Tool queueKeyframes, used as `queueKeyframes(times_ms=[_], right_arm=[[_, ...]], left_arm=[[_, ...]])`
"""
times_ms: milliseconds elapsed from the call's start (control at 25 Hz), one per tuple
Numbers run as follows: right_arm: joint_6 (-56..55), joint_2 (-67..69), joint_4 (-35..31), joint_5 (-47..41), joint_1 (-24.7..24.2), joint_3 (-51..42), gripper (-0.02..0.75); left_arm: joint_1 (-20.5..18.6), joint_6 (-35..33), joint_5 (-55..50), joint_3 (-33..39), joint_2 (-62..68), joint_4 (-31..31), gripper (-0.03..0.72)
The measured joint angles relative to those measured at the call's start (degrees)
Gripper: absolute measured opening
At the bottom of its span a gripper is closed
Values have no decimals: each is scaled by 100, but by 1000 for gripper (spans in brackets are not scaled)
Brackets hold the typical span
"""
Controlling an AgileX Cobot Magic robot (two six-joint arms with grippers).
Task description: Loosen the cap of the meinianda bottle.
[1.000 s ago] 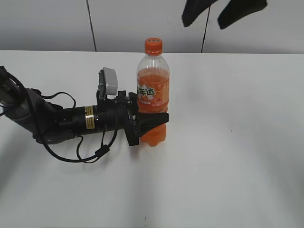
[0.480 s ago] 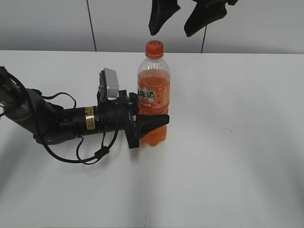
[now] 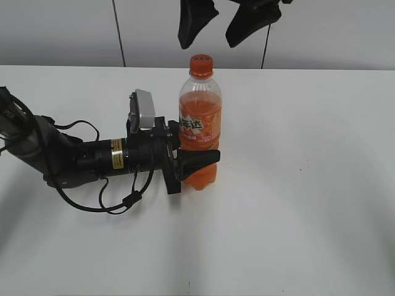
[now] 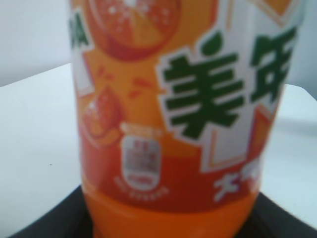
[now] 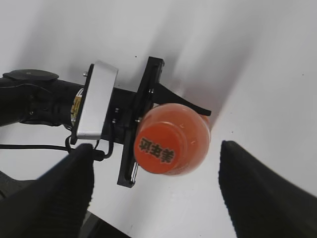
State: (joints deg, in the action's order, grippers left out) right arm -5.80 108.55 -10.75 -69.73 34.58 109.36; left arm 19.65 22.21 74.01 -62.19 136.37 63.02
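Observation:
The meinianda bottle (image 3: 199, 132) stands upright on the white table, filled with orange soda. Its orange cap (image 3: 200, 64) is on top. My left gripper (image 3: 197, 153) lies low along the table and is shut on the bottle's lower body, one black finger (image 3: 203, 158) across the front. The left wrist view is filled by the bottle's label (image 4: 173, 124), with dark fingers (image 4: 44, 220) at both bottom corners. My right gripper (image 3: 210, 41) hangs open just above the cap, touching nothing. From its wrist view, the cap (image 5: 157, 148) sits between its two wide-spread fingers (image 5: 54, 193).
The left arm (image 3: 68, 160) and its looped cable (image 3: 117, 197) lie across the table's left side. A grey camera housing (image 3: 142, 108) stands up beside the bottle. A pale wall rises behind the table's far edge (image 3: 308, 69).
The right gripper has moved left and slightly down, from off to the right of the bottle to directly over the cap. The left gripper and bottle have stayed almost still.

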Motion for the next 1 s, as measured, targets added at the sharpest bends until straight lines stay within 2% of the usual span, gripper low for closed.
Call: queueKeyframes(times_ms=[800, 880, 1000], right_arm=[[-19, 430, 70, 0, 0, 12, 583], [-13, 430, 70, 0, 0, 12, 559], [49, 430, 70, 0, 0, 12, 467]], left_arm=[[0, 0, 0, 0, 4, -6, 389], [0, 0, 0, 0, 4, -6, 389], [0, 0, 0, 0, 4, -6, 389]])
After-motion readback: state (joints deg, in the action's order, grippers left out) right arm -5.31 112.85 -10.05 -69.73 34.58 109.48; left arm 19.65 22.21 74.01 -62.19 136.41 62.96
